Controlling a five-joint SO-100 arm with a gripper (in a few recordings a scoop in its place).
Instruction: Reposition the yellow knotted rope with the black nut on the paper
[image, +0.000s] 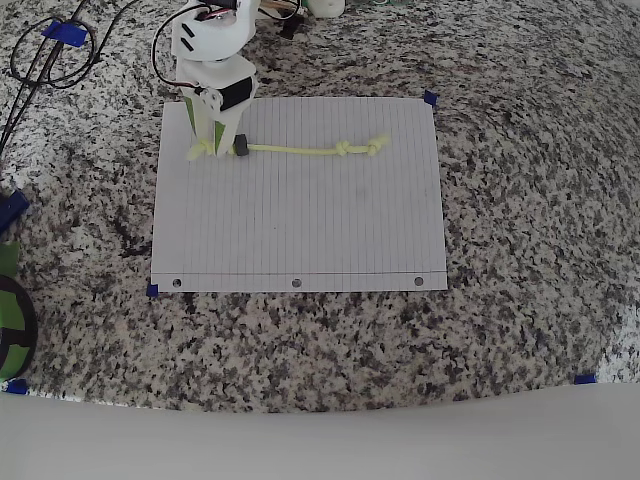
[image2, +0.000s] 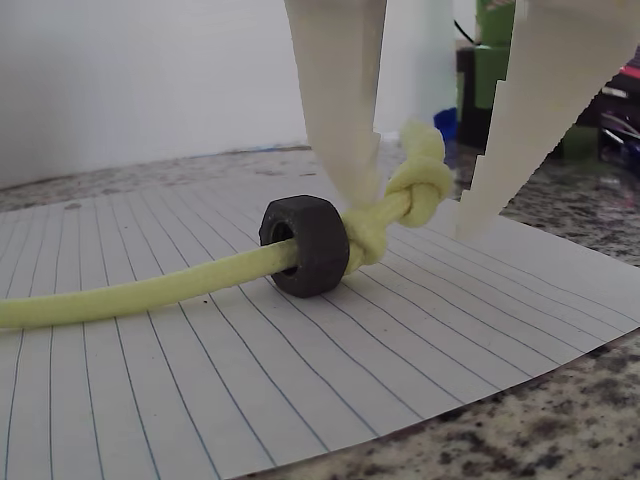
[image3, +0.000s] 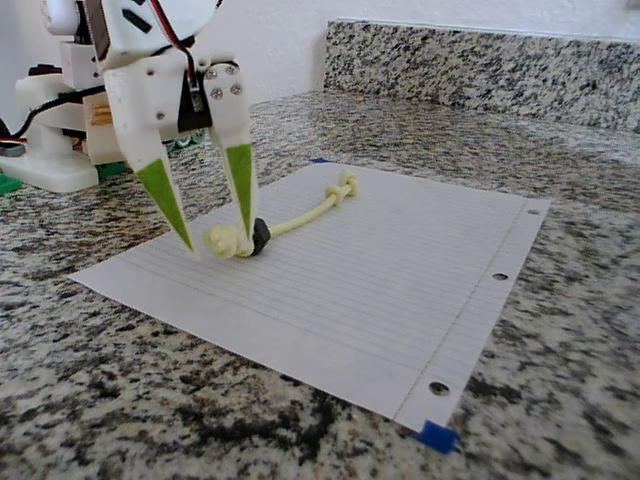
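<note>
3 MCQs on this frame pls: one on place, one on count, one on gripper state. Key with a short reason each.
1. Where on the yellow knotted rope does the black nut sit?
A. at mid-length
B. against the knot between the fingers
C. off the rope

2. How many punched holes does the paper show in the overhead view?
A. two
B. three
C. five

3. What state is the gripper in?
A. open, fingers either side of the end knot
B. shut on the nut
C. raised high off the paper

Key: 1 B, the wrist view shows the nut up against the knot. 2 B, three holes line one edge. 3 A, the fixed view shows the tips apart, the knot between them.
</note>
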